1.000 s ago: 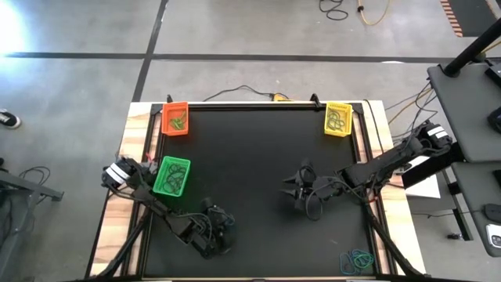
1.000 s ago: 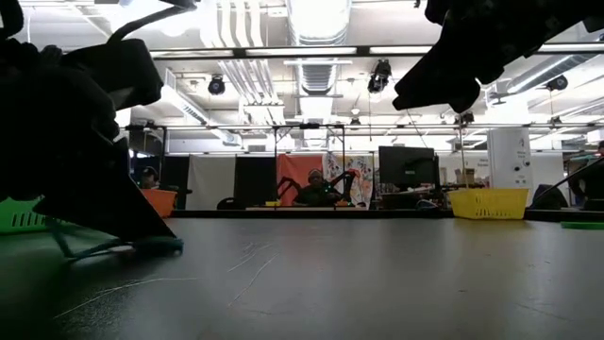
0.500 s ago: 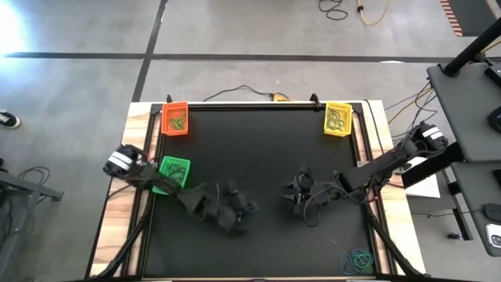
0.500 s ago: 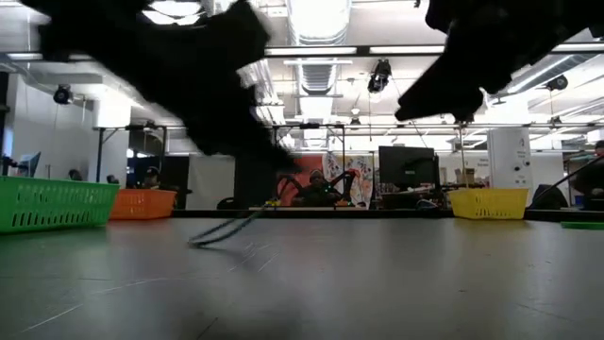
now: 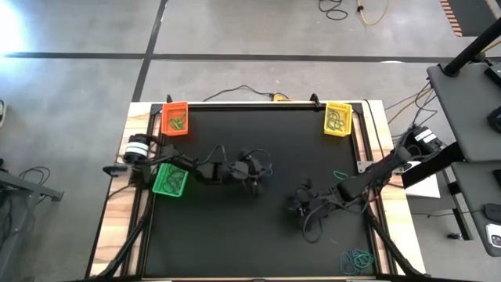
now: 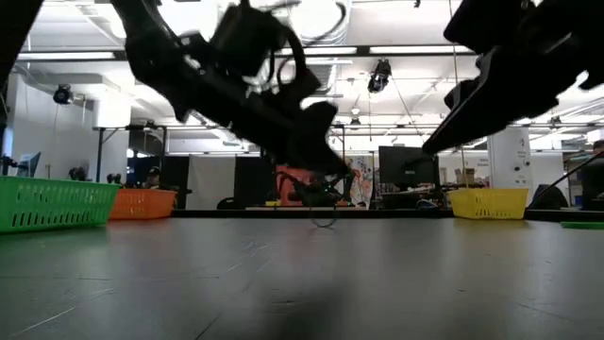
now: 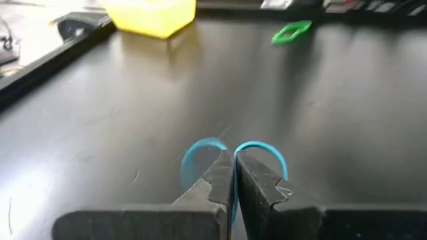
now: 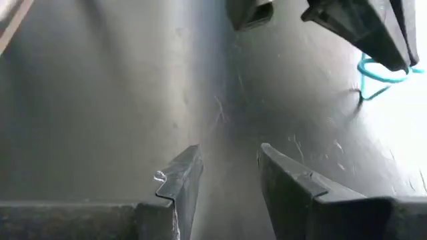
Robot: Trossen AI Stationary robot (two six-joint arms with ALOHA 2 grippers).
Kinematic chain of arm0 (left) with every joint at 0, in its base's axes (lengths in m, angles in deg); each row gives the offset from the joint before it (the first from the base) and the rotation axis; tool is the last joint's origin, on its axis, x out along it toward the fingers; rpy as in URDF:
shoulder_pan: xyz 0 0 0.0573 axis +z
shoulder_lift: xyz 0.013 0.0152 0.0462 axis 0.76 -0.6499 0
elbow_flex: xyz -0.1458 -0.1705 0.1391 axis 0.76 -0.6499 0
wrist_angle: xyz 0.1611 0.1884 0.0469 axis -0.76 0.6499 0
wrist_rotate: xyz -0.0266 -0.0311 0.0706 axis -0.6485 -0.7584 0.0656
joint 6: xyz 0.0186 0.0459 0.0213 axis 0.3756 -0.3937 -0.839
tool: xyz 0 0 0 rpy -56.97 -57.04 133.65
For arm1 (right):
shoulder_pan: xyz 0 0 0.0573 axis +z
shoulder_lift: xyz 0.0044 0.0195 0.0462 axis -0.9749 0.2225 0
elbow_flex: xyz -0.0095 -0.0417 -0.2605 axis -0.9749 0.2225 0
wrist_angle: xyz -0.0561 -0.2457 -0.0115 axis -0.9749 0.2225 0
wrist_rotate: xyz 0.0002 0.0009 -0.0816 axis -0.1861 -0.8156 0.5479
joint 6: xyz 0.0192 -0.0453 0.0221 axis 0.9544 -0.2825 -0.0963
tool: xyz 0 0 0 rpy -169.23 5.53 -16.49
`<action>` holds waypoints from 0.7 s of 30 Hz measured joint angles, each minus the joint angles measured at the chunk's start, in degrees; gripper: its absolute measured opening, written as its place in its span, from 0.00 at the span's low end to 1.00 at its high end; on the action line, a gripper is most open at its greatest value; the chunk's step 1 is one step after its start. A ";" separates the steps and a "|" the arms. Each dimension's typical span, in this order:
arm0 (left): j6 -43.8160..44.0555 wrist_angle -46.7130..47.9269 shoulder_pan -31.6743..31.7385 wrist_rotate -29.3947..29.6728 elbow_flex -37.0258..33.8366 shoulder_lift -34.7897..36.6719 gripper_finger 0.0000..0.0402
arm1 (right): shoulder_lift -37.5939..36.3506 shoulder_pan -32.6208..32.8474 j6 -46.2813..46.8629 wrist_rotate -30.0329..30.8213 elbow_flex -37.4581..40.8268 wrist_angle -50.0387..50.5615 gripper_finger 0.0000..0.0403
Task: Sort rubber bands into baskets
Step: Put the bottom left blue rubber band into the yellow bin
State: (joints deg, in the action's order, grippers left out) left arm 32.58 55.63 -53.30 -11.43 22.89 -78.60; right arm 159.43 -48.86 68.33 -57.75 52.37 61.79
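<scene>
My left gripper (image 5: 262, 176) hangs over the middle of the black table, shut on a blue rubber band (image 7: 261, 151); the low view shows the band (image 6: 324, 218) dangling under the fingertips. My right gripper (image 8: 227, 167) stands open and holds nothing, right of the table's middle (image 5: 293, 205), pointing toward the left gripper. The green basket (image 5: 170, 180) sits at the left edge, the orange basket (image 5: 175, 117) at the far left corner, the yellow basket (image 5: 338, 117) at the far right corner. One green rubber band (image 5: 342, 174) lies alone on the table. My left gripper pinches the blue rubber band between its two fingertips (image 7: 235, 167); a loop of the band (image 7: 199, 155) bulges out on either side of the shut fingers. The fingers slant down toward the table's right side. The band hangs slack below them, off the table as far as I can see.
A heap of blue and green rubber bands (image 5: 356, 261) lies at the near right corner. Black cables loop around my right wrist (image 5: 317, 215). Apart from that heap, the table's middle and near half are bare black surface. People sit in the room beyond the far edge (image 6: 316, 189).
My left gripper has swung from the table's near left toward the middle, rising and turning. It has drawn the blue band off the table, so the band now hangs from the fingertips. My right gripper has sunk a little toward the near edge, still open.
</scene>
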 joint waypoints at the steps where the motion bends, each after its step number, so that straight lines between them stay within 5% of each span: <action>1: 0.00 -0.01 0.45 0.15 0.00 -0.73 0.00 | 0.62 -0.03 0.00 0.10 0.00 -0.14 0.36; 8: 0.06 -0.12 0.66 0.55 0.11 -3.57 0.08 | 6.30 -0.16 -0.06 2.39 0.00 -2.54 0.42; 12: 0.02 1.54 0.74 0.61 0.11 -2.82 0.19 | 8.63 -0.89 -0.02 8.59 0.00 -4.52 0.47; 16: 0.02 6.60 0.50 0.61 0.15 0.76 0.28 | 10.39 -3.23 -0.84 13.40 0.00 -7.01 0.51; 21: 1.51 19.08 -2.33 0.61 0.09 6.94 0.34 | 13.65 -8.27 -6.00 11.87 -0.04 -12.68 0.56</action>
State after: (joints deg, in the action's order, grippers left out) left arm 34.10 74.71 -55.63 -10.81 22.99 -71.66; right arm 173.08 -57.14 62.33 -45.88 52.33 49.11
